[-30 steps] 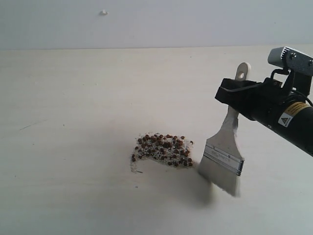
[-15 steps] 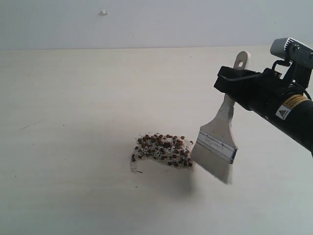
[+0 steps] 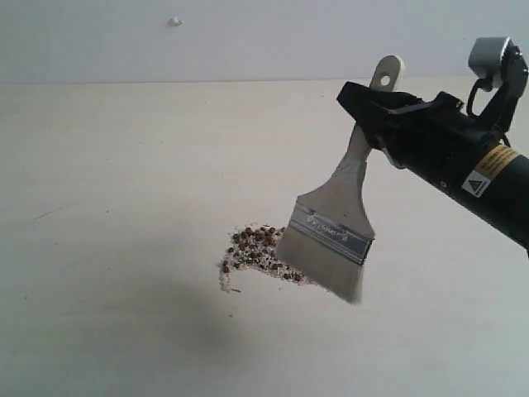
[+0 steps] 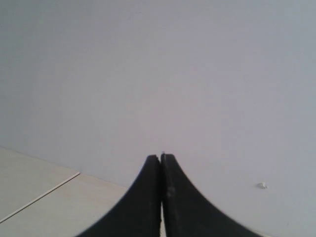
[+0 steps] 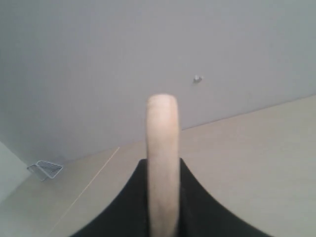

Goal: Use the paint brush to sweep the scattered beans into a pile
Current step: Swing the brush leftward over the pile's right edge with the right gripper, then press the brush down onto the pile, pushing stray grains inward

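The beans (image 3: pixel 252 245) lie in a small reddish-brown pile mixed with white grains at the middle of the table. My right gripper (image 3: pixel 368 103) is shut on the wooden handle of the paint brush (image 3: pixel 331 236), which hangs raised above the table with its pale bristles in front of the pile's right part. In the right wrist view the handle end (image 5: pixel 163 148) stands clamped between the two black fingers of the right gripper (image 5: pixel 163 165). My left gripper (image 4: pixel 161 163) is shut with nothing in it; it faces a plain wall and does not show in the exterior view.
The pale wooden table (image 3: pixel 116 207) runs back to a grey wall. A small white knob (image 3: pixel 174 21) sits on that wall. A wire rack (image 5: pixel 45 169) stands far off in the right wrist view.
My right gripper has lifted the brush and carried it left, from the table beside the pile's right edge to a spot over the pile's right part.
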You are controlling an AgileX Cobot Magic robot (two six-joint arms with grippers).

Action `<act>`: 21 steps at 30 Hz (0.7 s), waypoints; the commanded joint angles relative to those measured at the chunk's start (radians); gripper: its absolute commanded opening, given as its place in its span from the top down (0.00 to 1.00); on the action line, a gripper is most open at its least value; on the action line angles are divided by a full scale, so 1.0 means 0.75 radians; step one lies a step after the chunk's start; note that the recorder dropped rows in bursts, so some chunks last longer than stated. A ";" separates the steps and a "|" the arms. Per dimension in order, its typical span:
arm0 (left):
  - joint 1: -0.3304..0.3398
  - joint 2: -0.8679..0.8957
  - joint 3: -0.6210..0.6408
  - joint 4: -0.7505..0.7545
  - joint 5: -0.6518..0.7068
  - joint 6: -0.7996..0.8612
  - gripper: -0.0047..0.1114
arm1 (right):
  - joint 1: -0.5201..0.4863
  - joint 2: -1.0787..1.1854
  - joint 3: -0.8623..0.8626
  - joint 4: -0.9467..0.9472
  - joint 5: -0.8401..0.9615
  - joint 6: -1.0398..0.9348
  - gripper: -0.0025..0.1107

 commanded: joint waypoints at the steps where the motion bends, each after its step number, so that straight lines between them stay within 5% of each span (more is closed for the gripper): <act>1: 0.003 -0.009 0.003 -0.008 -0.002 0.006 0.96 | -0.007 0.092 -0.055 -0.083 -0.060 0.096 0.98; 11: 0.003 -0.009 0.003 -0.008 0.004 0.006 0.96 | 0.154 0.329 -0.298 -0.215 -0.051 0.173 0.98; 21: 0.003 -0.009 0.003 -0.008 0.004 0.006 0.96 | 0.267 0.378 -0.457 -0.171 0.286 0.060 0.98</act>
